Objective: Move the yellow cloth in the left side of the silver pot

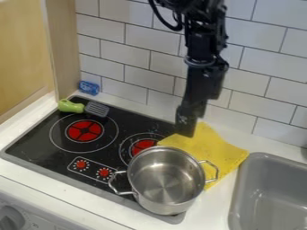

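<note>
The black gripper [186, 127] hangs down from the top of the view, its lower end over the back-left part of the yellow cloth [210, 146]. Whether it touches the cloth cannot be told. Behind and to the right of the silver pot, the cloth spreads across the stove's right edge and the counter. The silver pot [167, 179] stands upright at the stove's front right, its inside bare, and hides the near-left part of the cloth.
On the stove [45, 150], a spatula with a green handle [71, 106] lies at the back left. A small blue object [89, 87] is by the tiled wall. The grey sink [269, 193] is at the right, and a wooden panel [63, 54] rises at the left.
</note>
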### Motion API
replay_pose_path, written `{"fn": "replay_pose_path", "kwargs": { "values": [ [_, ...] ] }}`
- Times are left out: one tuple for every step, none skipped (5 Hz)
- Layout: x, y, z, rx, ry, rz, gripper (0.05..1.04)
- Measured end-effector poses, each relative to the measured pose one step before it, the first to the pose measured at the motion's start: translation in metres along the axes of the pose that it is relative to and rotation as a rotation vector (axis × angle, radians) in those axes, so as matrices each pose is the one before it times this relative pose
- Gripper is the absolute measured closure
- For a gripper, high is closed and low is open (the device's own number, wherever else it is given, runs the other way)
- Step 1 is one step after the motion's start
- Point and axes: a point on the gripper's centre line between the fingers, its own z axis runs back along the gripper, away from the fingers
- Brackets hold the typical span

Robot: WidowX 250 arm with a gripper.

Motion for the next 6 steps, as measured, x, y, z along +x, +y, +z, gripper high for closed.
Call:
{"fn": "replay_pose_path", "kwargs": {
  "values": [
    [0.00244,0.00565,-0.00692,-0.0061,0.0097,-0.0090,0.085],
    [-0.00269,0.00186,-0.00836,-0.0018,0.0221,0.0000,0.085],
    [-0.00266,0.00394,-0.00268,0.0203,0.0142,-0.0037,0.085],
    [-0.00454,-0.00162,-0.00536,0.0128,0.0280,0.0003,0.085],
    [-0.00344,-0.00237,-0.00474,0.0044,0.0121,-0.0002,0.085],
    [-0.00060,-0.00134,-0.00196,0.0028,-0.0012,0.0024,0.085]
  ]
}}
